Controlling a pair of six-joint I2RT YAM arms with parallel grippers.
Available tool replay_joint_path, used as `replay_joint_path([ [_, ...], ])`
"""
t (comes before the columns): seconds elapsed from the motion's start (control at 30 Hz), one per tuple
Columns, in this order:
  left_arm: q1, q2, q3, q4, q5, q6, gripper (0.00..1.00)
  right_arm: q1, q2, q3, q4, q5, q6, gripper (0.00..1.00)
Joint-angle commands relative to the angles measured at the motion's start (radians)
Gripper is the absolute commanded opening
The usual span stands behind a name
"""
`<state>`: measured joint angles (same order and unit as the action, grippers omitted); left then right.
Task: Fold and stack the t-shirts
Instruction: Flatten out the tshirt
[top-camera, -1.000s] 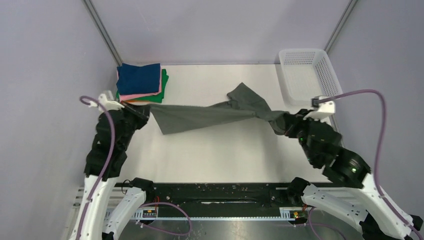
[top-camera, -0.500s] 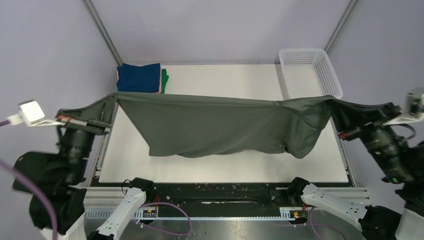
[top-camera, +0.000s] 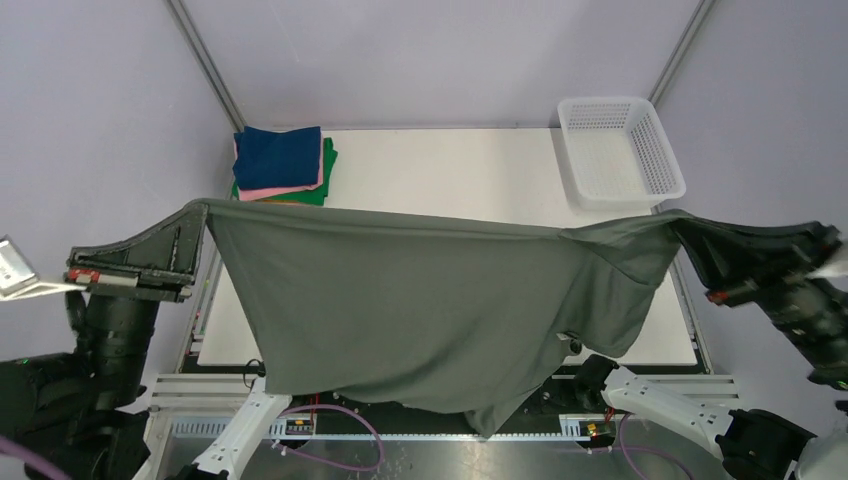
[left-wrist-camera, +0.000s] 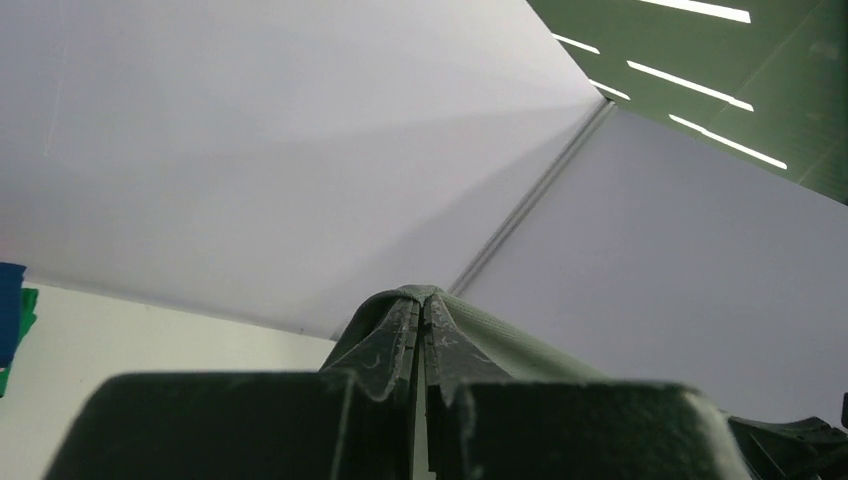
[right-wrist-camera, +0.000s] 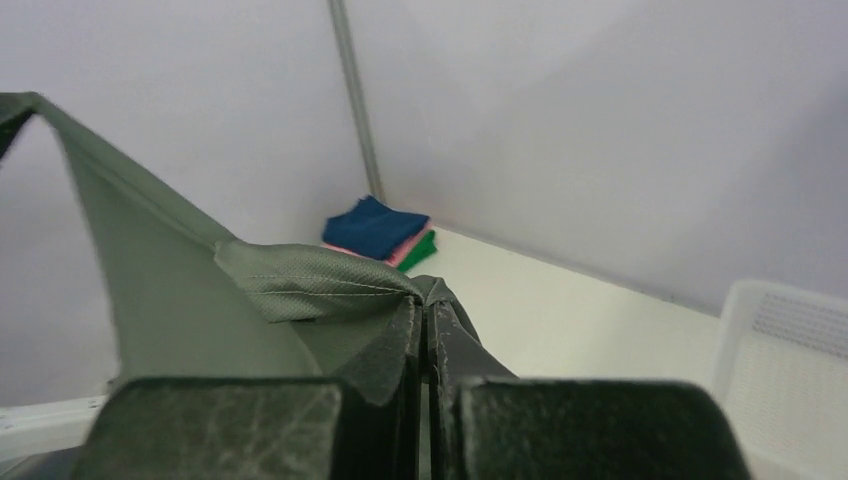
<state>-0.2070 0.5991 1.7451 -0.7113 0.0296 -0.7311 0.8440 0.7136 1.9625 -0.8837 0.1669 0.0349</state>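
Note:
The large dark grey-green t-shirt hangs spread wide in the air between both arms, high above the table, its lower edge drooping past the near table edge. My left gripper is shut on its left top corner. My right gripper is shut on its right top corner. The stack of folded shirts, navy on top with pink, orange and green below, sits at the table's back left. It also shows in the right wrist view.
A white mesh basket stands at the back right of the white table; it shows in the right wrist view too. Frame posts stand at both back corners. The hanging shirt hides the table's near half.
Both arms have swung outward and lifted toward the camera, pulling the bunched shirt off the table and stretching it into a wide hanging sheet.

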Motion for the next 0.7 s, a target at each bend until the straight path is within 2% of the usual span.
replay_joint_path([
  [0.0,0.006,0.071,-0.086,0.027,-0.089,0.026,0.0,-0.003,0.038,-0.141,0.099,0.267,-0.063,0.0],
  [0.2,0.006,0.182,-0.287,0.087,-0.291,0.025,0.0,-0.004,0.06,-0.435,0.355,0.635,-0.131,0.0],
  [0.33,0.006,0.25,-0.456,0.197,-0.371,0.028,0.0,-0.006,0.114,-0.605,0.518,0.753,-0.177,0.0],
  [0.43,0.007,0.319,-0.529,0.263,-0.42,0.041,0.0,-0.036,0.176,-0.689,0.593,0.745,-0.171,0.0],
  [0.67,0.017,0.553,-0.553,0.368,-0.441,0.08,0.0,-0.218,0.33,-0.78,0.632,0.532,-0.054,0.0],
])
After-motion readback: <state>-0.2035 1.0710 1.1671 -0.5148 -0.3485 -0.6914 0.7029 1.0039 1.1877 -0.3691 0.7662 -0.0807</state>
